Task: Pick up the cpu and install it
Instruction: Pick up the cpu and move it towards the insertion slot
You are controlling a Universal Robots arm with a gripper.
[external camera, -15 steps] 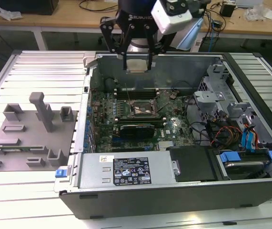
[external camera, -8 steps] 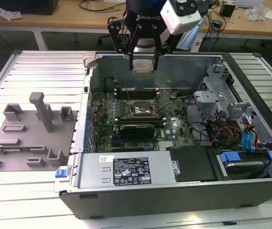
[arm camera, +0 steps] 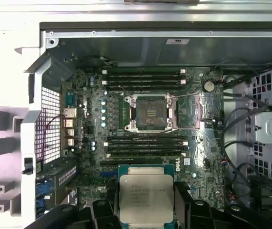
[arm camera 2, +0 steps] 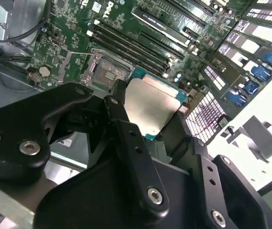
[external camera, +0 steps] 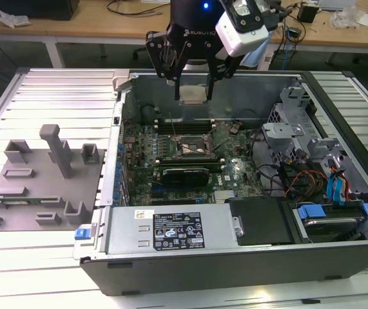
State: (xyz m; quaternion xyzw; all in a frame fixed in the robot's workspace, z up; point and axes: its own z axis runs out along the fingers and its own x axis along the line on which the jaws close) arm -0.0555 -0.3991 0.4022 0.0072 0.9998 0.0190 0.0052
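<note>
Exterior view: grips cpu point(external camera: 193, 94) between jaws of gripper point(external camera: 193, 97), hangs over open computer case point(external camera: 190, 241), apart from its walls; within, motherboard point(external camera: 235, 174), bare socket point(external camera: 195, 147) below.

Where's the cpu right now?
In the exterior view the cpu sits clamped in the pincer, raised above the motherboard near the case's far wall, apart from the empty socket.

We count one gripper point(external camera: 193, 95), one cpu point(arm camera: 146, 198), one open computer case point(external camera: 248, 261) and one motherboard socket point(arm camera: 149, 112). We see two banks of memory slots point(arm camera: 143, 78), one coin cell point(arm camera: 208, 86), one power supply box point(external camera: 125, 235) and one grey fixture plate point(external camera: 35, 187).
</note>
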